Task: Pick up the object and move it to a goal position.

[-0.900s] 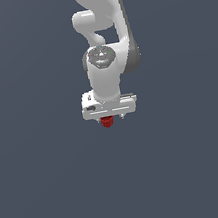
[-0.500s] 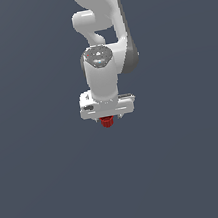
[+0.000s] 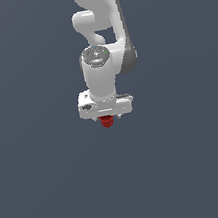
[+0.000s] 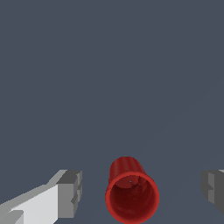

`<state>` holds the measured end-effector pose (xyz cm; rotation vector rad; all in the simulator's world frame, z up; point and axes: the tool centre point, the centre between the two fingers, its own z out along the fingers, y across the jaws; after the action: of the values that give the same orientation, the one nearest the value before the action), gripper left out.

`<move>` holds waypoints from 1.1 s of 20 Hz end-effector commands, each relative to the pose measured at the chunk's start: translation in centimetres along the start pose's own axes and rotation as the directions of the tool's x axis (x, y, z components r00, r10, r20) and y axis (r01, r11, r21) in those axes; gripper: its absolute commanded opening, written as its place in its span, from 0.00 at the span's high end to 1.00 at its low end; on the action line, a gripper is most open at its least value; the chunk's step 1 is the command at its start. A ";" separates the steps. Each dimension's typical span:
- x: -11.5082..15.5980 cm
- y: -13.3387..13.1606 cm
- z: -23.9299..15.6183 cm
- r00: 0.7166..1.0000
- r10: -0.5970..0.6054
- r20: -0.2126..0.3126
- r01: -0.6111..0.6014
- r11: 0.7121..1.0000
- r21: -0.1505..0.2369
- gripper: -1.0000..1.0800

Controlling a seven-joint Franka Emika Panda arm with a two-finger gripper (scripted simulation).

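Standing between the gripper's fingers, the red cup touches neither one. Both fingers are wide apart.

A bare simulated scene: flat, featureless grey ground.

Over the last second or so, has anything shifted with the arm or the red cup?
Barely. In the exterior view the arm and pincer have shifted very slightly to the left above the red cup. Nothing was grasped or released: the wrist view shows the cup standing between the open fingers, with a gap on each side. The cup itself sits where it was.
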<state>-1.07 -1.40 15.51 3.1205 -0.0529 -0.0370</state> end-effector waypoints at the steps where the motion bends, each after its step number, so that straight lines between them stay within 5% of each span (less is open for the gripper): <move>1: -0.3 0.0 0.4 1.000 0.018 -0.001 -0.018 1.000 0.002 0.04; 22: -7.1 0.8 5.9 0.940 0.342 -0.014 -0.341 0.940 0.027 0.04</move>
<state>-8.05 -2.08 9.99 3.0874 -0.5765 -0.0033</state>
